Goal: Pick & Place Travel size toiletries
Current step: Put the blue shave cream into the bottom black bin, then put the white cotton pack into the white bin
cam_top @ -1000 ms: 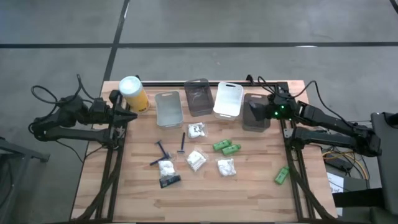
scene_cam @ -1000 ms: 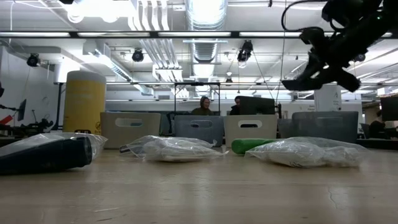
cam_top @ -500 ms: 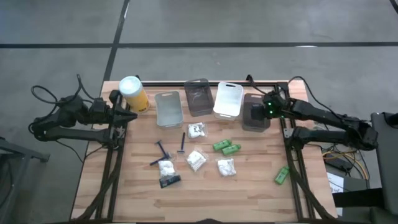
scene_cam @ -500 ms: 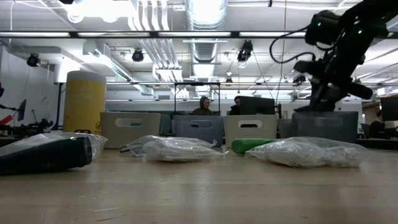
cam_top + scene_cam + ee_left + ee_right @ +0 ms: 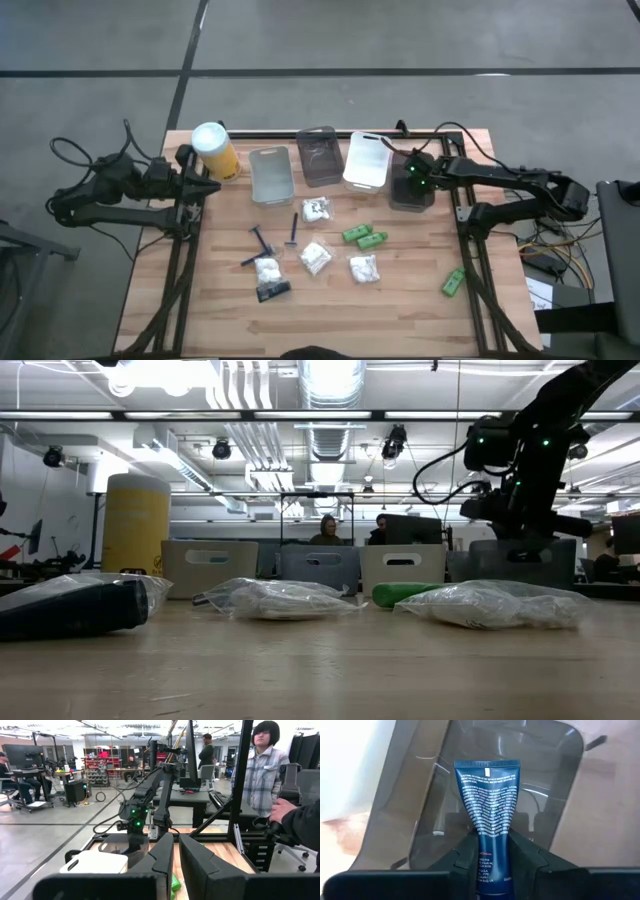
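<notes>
My right gripper hangs over the smoky grey bin at the right end of the bin row, shut on a dark blue tube with white print. It shows above that bin in the low view too. On the wood lie green tubes, one more green tube, white crinkly packets, dark blue razors and another dark blue tube. My left gripper waits at the table's left edge, shut. My right gripper pinches the blue tube between its two fingers at the tube's narrower lower part. The flat crimped end points away from the fingers, down toward the bin's inside. The fingers come from above. The tube is being lowered into the bin.
A tall yellow canister with a white lid stands at the far left. Three more bins, grey, smoky and white, line the far edge. People stand in the room beyond the table.
My right gripper has moved down over the smoky grey bin. It has tipped from a slanting pose to pointing down, keeping the blue tube.
</notes>
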Tool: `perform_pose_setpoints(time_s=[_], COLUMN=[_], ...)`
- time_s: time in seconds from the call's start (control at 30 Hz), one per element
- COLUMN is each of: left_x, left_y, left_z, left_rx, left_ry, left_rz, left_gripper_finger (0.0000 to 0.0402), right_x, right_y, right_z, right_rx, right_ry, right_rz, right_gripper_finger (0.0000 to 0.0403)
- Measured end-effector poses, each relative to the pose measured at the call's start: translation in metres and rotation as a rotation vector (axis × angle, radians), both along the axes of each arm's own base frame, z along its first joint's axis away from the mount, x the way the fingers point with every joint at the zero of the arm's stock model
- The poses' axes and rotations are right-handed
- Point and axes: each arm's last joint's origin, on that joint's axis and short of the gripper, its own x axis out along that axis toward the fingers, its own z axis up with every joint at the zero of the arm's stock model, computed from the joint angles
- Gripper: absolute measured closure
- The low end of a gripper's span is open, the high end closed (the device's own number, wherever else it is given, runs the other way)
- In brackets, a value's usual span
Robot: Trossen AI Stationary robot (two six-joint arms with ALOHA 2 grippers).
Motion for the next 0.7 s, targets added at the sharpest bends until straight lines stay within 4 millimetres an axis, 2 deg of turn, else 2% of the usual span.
perform_pose_setpoints(time_s=[0.47, 0.7], left_x=[0.000, 0.000], left_y=[0.000, 0.000], left_z=[0.000, 0.000], left_rx=[0.000, 0.000], left_ry=[0.000, 0.000], left_rz=[0.000, 0.000], left_gripper_finger=[0.0367, 0.0367], right_x=[0.002, 0.001], right_y=[-0.001, 0.000], right_z=[-0.001, 0.014], right_rx=[-0.003, -0.026], right_ry=[-0.015, -0.059], right_rz=[-0.004, 0.008], right_gripper_finger=[0.0216, 0.0181])
